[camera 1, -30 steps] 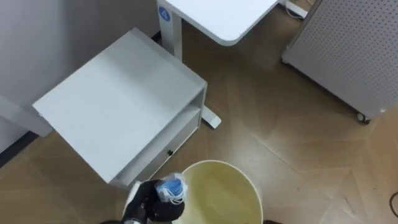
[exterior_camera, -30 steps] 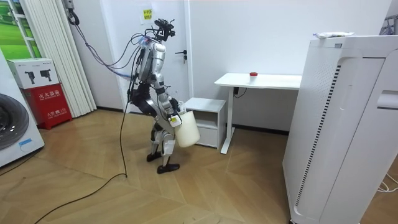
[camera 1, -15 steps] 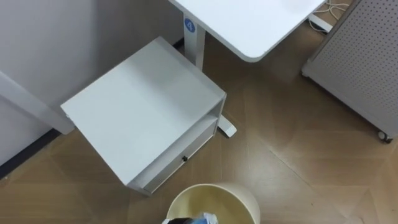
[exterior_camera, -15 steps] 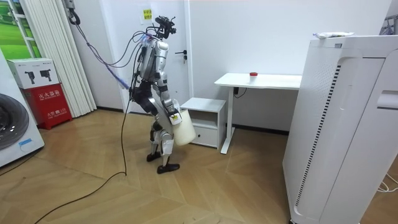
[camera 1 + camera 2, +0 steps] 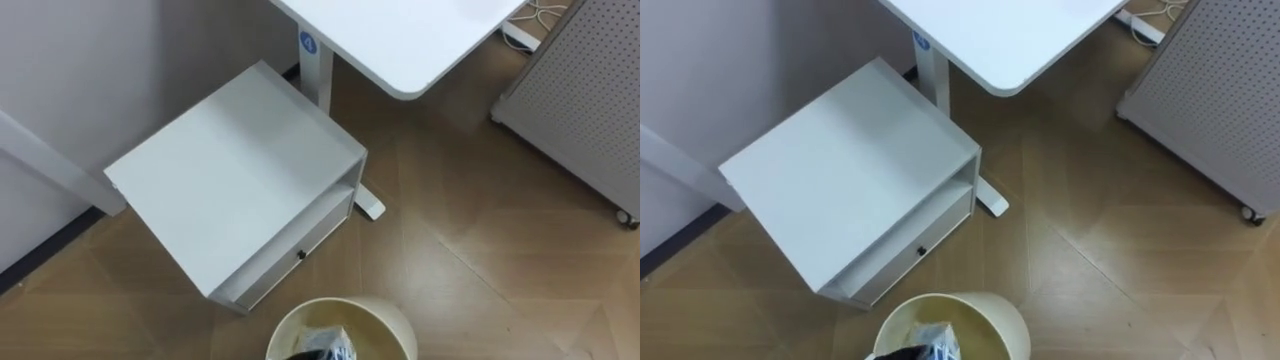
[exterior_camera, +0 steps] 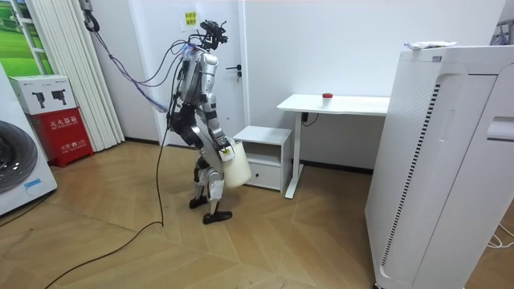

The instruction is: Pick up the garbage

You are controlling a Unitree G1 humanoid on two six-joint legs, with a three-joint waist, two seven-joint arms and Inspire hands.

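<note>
A cream waste bin (image 5: 345,300) shows at the bottom edge of the eye views, mouth up. Inside its mouth lies a crumpled blue-and-white wad of garbage (image 5: 338,345) (image 5: 936,340). My left hand (image 5: 300,353) is a dark shape at the bin's near rim, right beside the wad; whether it touches the wad is hidden. In the room view I stand in front of the low white cabinet. The bin (image 6: 239,167) hangs at hip height by my right hand (image 6: 226,149).
A low white cabinet (image 5: 235,175) with an open shelf stands just ahead on the wooden floor. A white desk (image 5: 400,35) is behind it, and a perforated panel on wheels (image 5: 590,90) at the right. A tall white appliance (image 6: 450,160) stands further off.
A second ago my left hand held the wad at the bin's left rim. Now the wad sits lower inside the bin and the hand shows at the picture's bottom edge. The camera shifted.
</note>
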